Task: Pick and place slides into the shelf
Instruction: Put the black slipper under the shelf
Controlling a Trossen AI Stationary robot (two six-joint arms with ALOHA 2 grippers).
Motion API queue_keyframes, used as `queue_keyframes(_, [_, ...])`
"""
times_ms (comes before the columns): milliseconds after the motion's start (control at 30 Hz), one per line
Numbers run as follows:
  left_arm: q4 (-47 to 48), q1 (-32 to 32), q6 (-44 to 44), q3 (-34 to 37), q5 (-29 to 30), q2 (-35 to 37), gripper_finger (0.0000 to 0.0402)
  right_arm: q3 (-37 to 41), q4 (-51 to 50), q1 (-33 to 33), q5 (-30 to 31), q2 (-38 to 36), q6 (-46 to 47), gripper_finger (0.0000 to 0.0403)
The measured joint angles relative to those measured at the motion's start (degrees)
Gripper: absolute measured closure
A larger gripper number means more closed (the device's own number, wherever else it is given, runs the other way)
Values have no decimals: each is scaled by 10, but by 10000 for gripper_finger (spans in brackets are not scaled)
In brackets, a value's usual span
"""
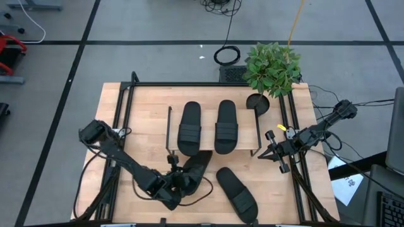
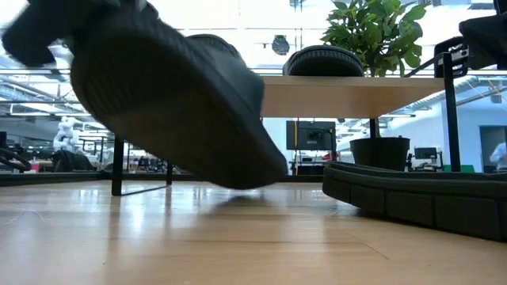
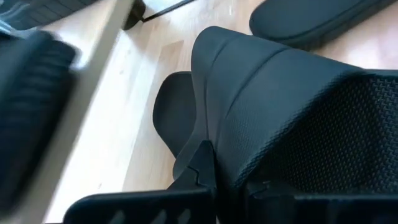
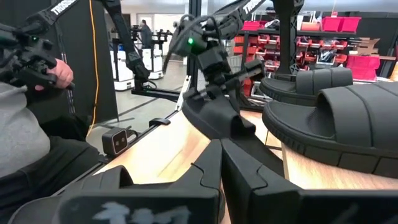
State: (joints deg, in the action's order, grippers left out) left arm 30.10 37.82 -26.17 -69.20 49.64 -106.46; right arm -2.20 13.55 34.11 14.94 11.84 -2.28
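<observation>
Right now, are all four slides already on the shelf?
No: the high view shows two slides on the shelf, one on the table, one in the left gripper.

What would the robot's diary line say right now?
left gripper: shut on lifted matte black slide sandal | right gripper: shut, waiting beside light-wood shelf | shelved: two

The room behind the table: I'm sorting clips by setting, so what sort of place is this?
Likely a robotics lab or workshop: other robot arms stand in the background, red storage bins fill racks, and a seated person holds a controller.
</observation>
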Motion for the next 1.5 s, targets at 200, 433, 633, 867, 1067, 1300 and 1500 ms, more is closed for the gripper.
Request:
queue_keyframes(200, [15,-19,16,-34,58,-66,401,0,2,0,1,0,-1,403])
queue_keyframes(433, [66,-46,13,-92,92,-109,401,0,4,0,1,0,-1,403])
queue_keyframes(633, [73,-55,-25,-111,92,-114,401,0,4,0,1,0,-1,403])
queue_keyframes(867, [176,-48,-121,-111,58,-114,401,0,5,0,0,0,0,403])
queue_keyframes(1067, [230,-42,-185,-111,57,-114,401,0,16,0,0,0,1,403])
queue_keyframes(1300, [242,-57,-192,-107,53,-128,401,0,21,0,0,0,3,403])
queue_keyframes(1500, [236,-64,-165,-107,34,-142,399,0,21,0,0,0,3,403])
